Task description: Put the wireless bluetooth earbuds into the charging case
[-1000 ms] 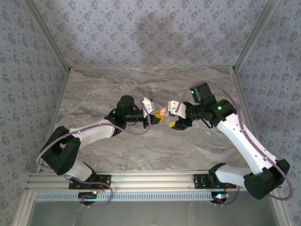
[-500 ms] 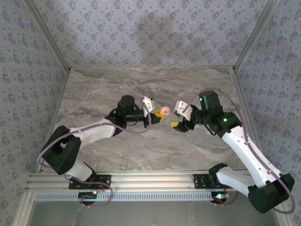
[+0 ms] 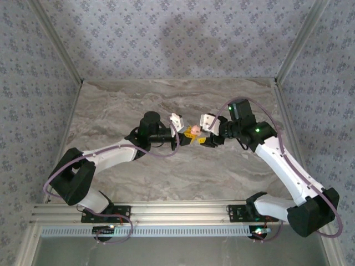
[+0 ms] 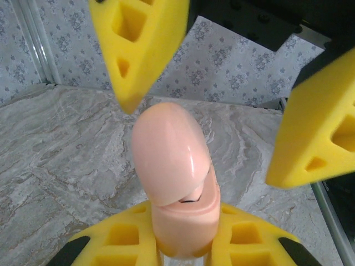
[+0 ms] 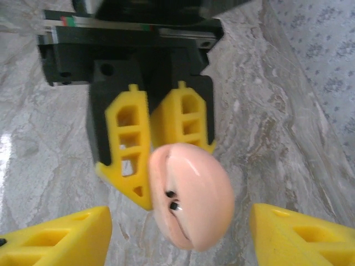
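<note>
A pink, rounded charging case (image 3: pixel 195 131) is held above the marble table (image 3: pixel 111 111), and my left gripper (image 3: pixel 187 135) is shut on its lower end. In the left wrist view the case (image 4: pixel 173 166) stands up from between my yellow fingers (image 4: pixel 113 244). Its lid is partly open, showing the inside of the case. My right gripper (image 3: pixel 203 136) is open, and its fingertips (image 5: pixel 55 238) stand either side of the case (image 5: pixel 191 202) without touching it. The earbuds are partly in view inside it.
The table has metal frame posts (image 3: pixel 61 50) at its back corners and patterned walls around it. A rail (image 3: pixel 166 213) runs along the near edge by the arm bases. Cables loop off both arms.
My right gripper drew back to the right half a second ago, then came left again, and its open fingers now flank the case. The left arm has kept the case nearly still.
</note>
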`<action>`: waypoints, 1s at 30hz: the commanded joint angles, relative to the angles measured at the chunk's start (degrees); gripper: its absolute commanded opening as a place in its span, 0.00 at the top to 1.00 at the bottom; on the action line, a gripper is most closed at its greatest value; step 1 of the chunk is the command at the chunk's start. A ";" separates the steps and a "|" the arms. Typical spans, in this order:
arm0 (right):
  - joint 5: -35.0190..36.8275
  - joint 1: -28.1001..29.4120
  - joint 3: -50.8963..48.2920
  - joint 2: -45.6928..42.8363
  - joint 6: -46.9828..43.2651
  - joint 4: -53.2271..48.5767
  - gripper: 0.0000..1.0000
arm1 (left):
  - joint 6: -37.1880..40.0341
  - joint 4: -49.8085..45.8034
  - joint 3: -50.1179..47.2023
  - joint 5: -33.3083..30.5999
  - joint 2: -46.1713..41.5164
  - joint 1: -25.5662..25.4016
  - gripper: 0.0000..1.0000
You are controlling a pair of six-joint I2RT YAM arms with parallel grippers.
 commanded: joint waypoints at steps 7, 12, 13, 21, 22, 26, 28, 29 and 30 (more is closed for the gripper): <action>-1.36 3.37 0.62 -2.36 -2.07 -7.27 0.48 | -0.92 2.05 1.22 0.01 0.18 -0.39 0.96; 2.26 5.01 0.03 -2.96 0.17 -8.18 0.50 | -1.90 2.85 1.13 0.53 0.33 -0.38 0.96; 1.47 4.99 0.06 -3.26 0.68 -8.34 0.48 | -2.15 2.92 1.15 0.53 0.35 -0.41 0.96; -4.41 -2.86 -4.45 -9.63 18.27 5.13 0.37 | -8.16 -0.81 1.50 -4.65 0.01 -0.12 0.96; -4.40 -3.79 -5.15 -10.13 21.13 6.95 0.37 | -9.37 -2.19 2.03 -5.47 0.02 -0.11 0.96; 0.20 -6.10 -8.50 -10.68 36.30 13.39 0.34 | -15.80 -8.91 4.62 -8.19 0.54 -0.14 0.95; 3.58 -6.47 -9.73 -10.15 43.23 14.64 0.32 | -19.12 -13.17 6.10 -9.05 0.97 -0.11 0.95; 5.05 -6.68 -10.45 -9.86 47.27 15.04 0.31 | -21.34 -15.67 6.93 -9.99 1.18 -0.16 0.96; 6.59 -6.79 -11.23 -9.50 50.90 15.39 0.31 | -23.81 -18.07 7.73 -11.08 1.38 -0.17 0.95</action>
